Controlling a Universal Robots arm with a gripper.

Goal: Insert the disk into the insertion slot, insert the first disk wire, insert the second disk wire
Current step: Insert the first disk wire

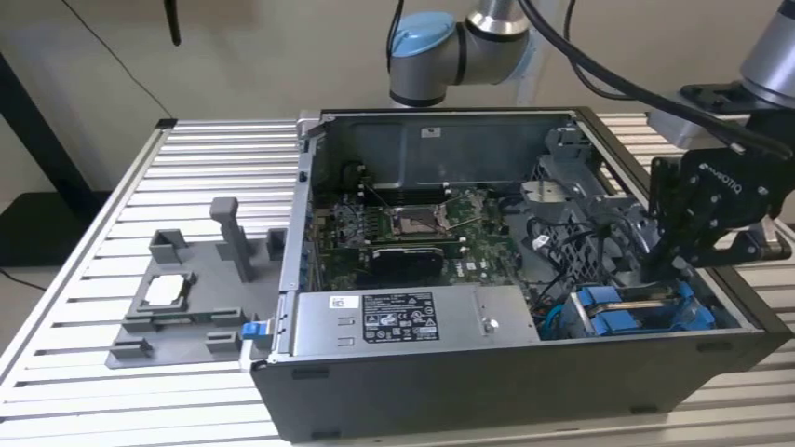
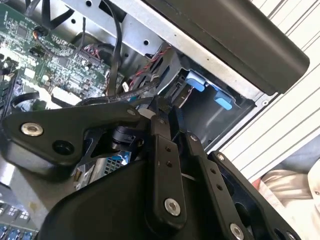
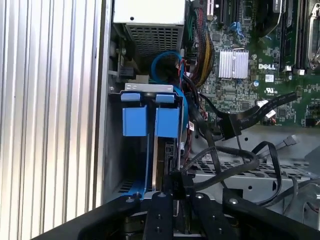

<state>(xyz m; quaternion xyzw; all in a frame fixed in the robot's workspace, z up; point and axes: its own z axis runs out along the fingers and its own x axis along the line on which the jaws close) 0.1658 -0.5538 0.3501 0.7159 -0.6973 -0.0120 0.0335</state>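
While the flat silver disk point(image 1: 640, 307) in its blue plastic frame sits in the grey metal slot point(image 3: 115, 165), the tool point(image 1: 668, 270) hangs over it. It pinches a black wire plug point(image 3: 178, 181).

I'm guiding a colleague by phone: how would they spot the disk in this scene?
Find the open computer case on the slatted table. In its near corner at the exterior view's right, by the black gripper, sits the disk. Its bright blue carrier frame stands out from the grey metal around it.

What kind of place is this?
Probably a robotics lab or test bench: a robot arm above an open computer case on a slatted metal table, with a grey fixture beside it.
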